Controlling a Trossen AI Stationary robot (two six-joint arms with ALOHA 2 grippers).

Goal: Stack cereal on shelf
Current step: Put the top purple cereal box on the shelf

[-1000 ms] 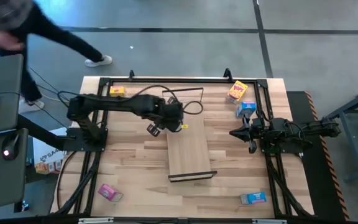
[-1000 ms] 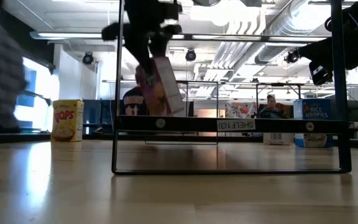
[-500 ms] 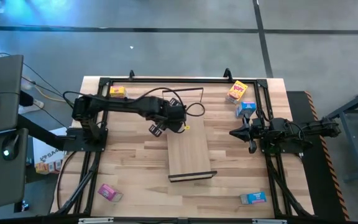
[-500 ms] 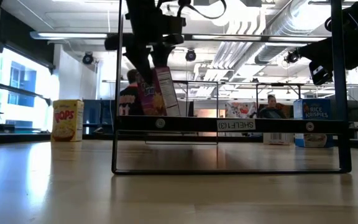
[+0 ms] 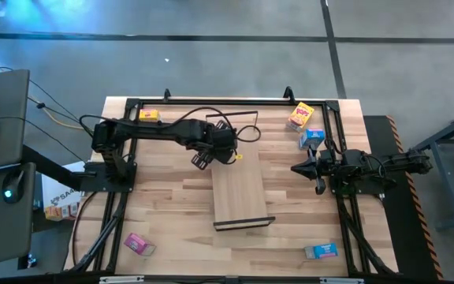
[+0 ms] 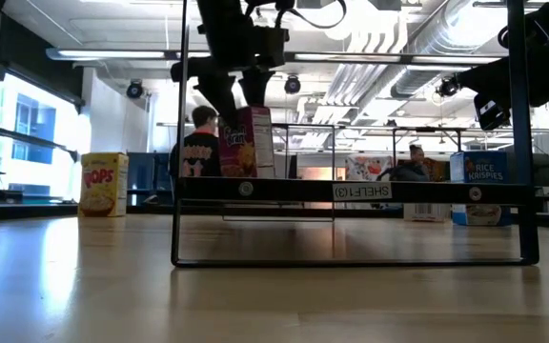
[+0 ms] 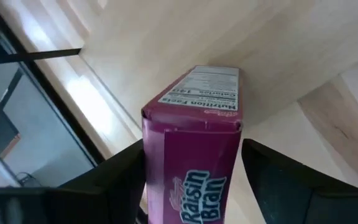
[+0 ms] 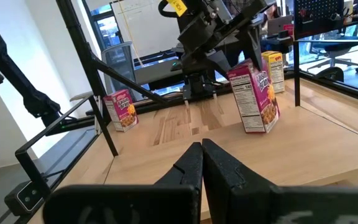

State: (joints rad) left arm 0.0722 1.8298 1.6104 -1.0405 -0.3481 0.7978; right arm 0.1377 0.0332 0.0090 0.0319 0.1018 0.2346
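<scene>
the magenta cereal box [image 7: 194,155], a small rectangular carton of smooth printed cardboard reading raisin bran, is standing upright on the far end of the shelf [image 5: 241,196], a long narrow pale-wood plank with thin black metal frames at its ends. you are seeing the left gripper [image 5: 228,155] sitting right over that box with its jaws spread to either side of the carton; in the left wrist view a sliver of gap is showing on both sides, so nothing is being pinched.

the right gripper [image 5: 298,168] is waiting well off to the right of the shelf, its jaws pressed together on nothing.

around the counter [image 5: 172,205], a wide butcher-block top darker than the shelf, other cartons are lying apart: a second pink box [image 5: 137,244] near the front left corner, a light blue box [image 5: 321,252] at the front right, a yellow box [image 5: 300,115] and a blue box [image 5: 312,138] together at the back right, and another yellow box [image 5: 149,116] at the back left beside the left arm's base. a loose black cable [image 5: 247,134] is looping over the counter just behind the left gripper. in the low view a person [image 6: 194,152] is showing in the room beyond.
</scene>
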